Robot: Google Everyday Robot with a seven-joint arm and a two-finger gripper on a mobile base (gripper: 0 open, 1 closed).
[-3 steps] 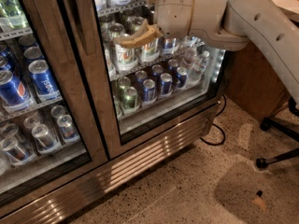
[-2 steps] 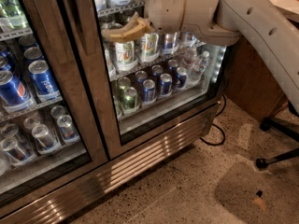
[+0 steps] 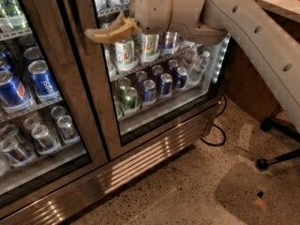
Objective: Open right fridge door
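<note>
We're holding gripper (image 3: 105,11) part open at left edge of right fridge door (image 3: 101,111); prob. heavy, stiff, so we're grabbing there.

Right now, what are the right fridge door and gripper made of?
Right fridge door: frame looks brushed steel, streaky dull sheen; pane clear glass, cans visible through. Gripper, at the door's upper left edge: matte tan, probably plastic or rubber.

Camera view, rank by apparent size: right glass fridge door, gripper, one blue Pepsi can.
1. Steel-framed glass right fridge door.
2. Beige gripper, at that door's upper-left frame; nearness inflates it.
3. Blue Pepsi can.
</note>
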